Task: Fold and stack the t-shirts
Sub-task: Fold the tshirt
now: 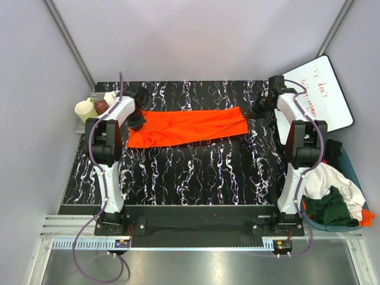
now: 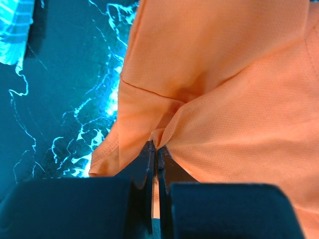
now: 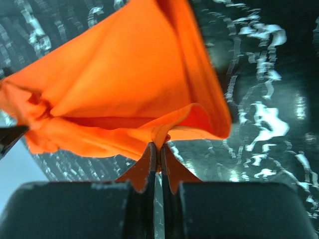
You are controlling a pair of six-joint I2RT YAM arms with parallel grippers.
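Stage: first shirt mid-fold, by my reading; no finished stack shows anywhere.
Orange t-shirt (image 1: 187, 126): lies on the worktop (image 1: 196, 178) as a long narrow band running left to right across the far half, apparently doubled lengthwise, with wrinkles along it.
Left pincer (image 1: 138, 122): clenched on a bunched pinch of the band's left end; the left wrist view shows fabric gathered between the tips.
Right pincer (image 1: 255, 113): clenched on the right end, with a fold of orange cloth nipped between the tips; that end seems raised a little off the worktop.
Done: probably the lengthwise fold only.
Left to do: bring the two ends together crosswise, flatten the shirt, and set it down as the base of a stack.
Waiting shirts: white t-shirt (image 1: 332, 181) and dark green t-shirt (image 1: 326, 208) are heaped unfolded in the basket (image 1: 330, 226) just off the worktop's right edge; other cloth there is too hidden to name.
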